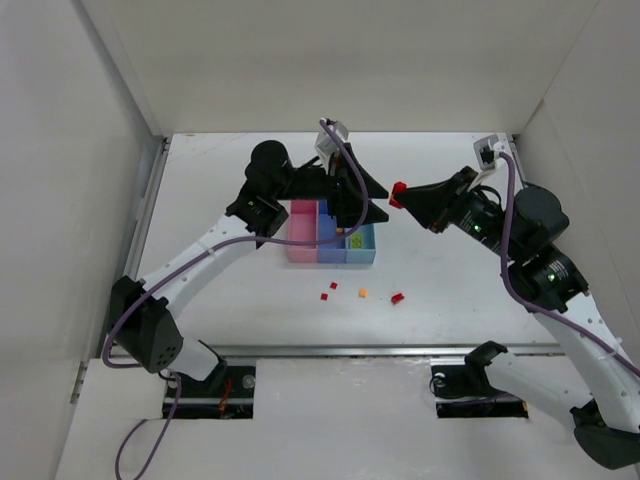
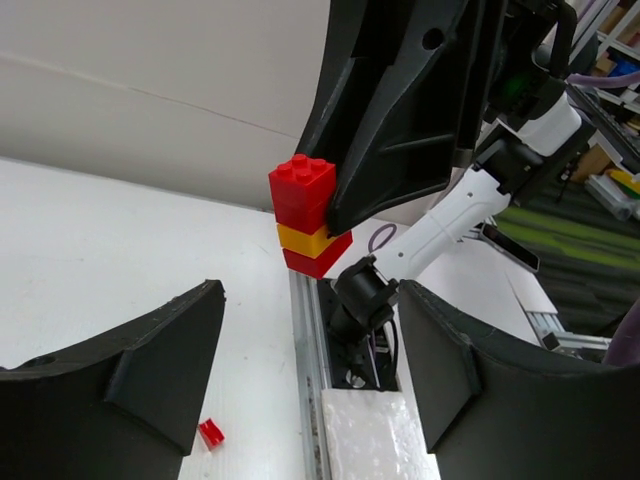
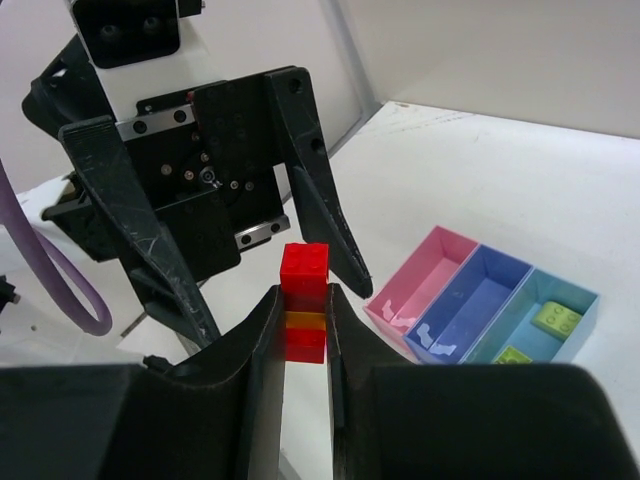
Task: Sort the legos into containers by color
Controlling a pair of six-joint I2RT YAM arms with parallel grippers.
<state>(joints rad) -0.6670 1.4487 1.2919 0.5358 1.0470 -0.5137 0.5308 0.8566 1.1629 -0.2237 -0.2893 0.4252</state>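
Right tool (image 3: 304,293); one lego stack (image 3: 304,264); three containers (image 3: 441,338)

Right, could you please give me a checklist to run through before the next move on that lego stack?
1. Right gripper shut on the red-orange-red lego stack: ok.
2. Top red brick stands above the right gripper's fingers, free to be gripped: ok.
3. Left gripper open and facing the stack: ok.
4. Left gripper level with the top red brick: cannot tell.
5. Light blue bin holds two yellow-green bricks, one color as far as shown: ok.
6. All bricks sorted: not ok, loose bricks lie on the table.
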